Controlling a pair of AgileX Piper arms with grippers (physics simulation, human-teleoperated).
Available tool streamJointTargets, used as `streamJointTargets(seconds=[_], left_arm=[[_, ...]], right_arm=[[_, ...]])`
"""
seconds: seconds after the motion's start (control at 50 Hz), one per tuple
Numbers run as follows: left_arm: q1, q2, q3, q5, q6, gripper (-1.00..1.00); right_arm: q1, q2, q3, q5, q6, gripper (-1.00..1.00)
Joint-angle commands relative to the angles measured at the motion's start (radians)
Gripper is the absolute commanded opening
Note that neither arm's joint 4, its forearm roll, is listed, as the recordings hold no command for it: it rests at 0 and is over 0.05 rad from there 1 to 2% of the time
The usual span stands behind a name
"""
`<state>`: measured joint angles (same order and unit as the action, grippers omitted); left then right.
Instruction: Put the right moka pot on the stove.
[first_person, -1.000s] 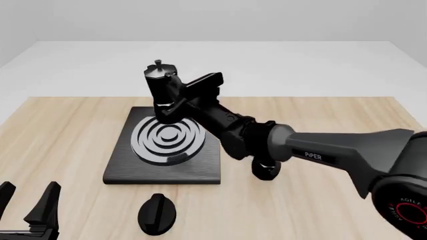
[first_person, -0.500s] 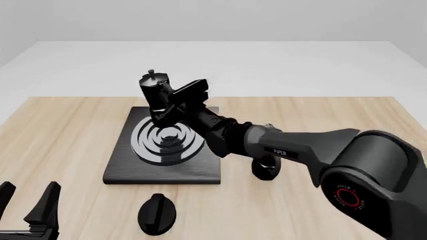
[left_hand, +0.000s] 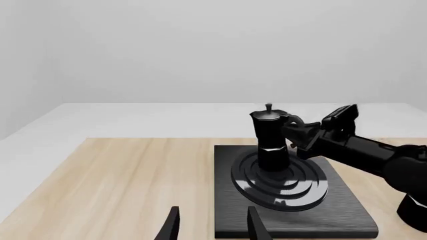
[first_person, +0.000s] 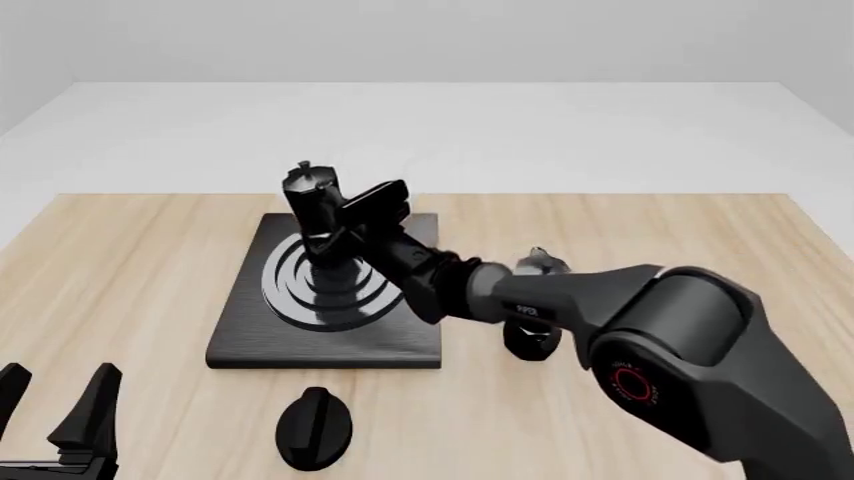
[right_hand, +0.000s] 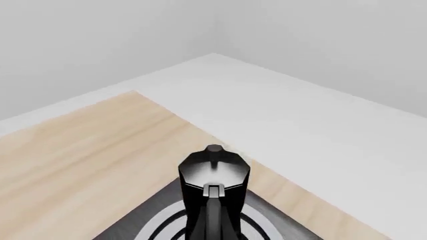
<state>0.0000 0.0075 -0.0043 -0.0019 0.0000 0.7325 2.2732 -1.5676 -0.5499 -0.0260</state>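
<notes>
The right moka pot (first_person: 314, 212), black and faceted with a black lid, stands upright at the centre of the stove's (first_person: 400, 340) silver burner rings (first_person: 287, 290). Its base seems to touch them. My right gripper (first_person: 339, 234) is shut on the pot's side handle and reaches in from the right. The left wrist view shows the pot (left_hand: 270, 140) on the rings with the right gripper (left_hand: 295, 134) at its handle. The right wrist view shows the pot's lid (right_hand: 213, 169) from above. My left gripper (first_person: 54, 410) is open and empty at the near left, well short of the stove.
A second, like moka pot (first_person: 535, 338) stands on the table right of the stove, partly hidden behind my right arm. A small black round knob (first_person: 314, 428) lies in front of the stove. The wooden table (first_person: 120, 270) ends at a white surface beyond.
My right gripper has brought the moka pot down and slightly towards me, from above the stove's far edge onto the burner rings. The left arm has not moved.
</notes>
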Motion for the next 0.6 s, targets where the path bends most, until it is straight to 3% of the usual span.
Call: streamJointTargets(seconds=[0.02,0.6], left_arm=[[0.000,0.000,0.000,0.000,0.000,1.00],[0.000,0.000,0.000,0.000,0.000,1.00]], right_arm=[[-0.010,0.016,-0.026,-0.033,0.013,-1.00],[-0.043,0.000,0.144,-0.119,0.051,-1.00]])
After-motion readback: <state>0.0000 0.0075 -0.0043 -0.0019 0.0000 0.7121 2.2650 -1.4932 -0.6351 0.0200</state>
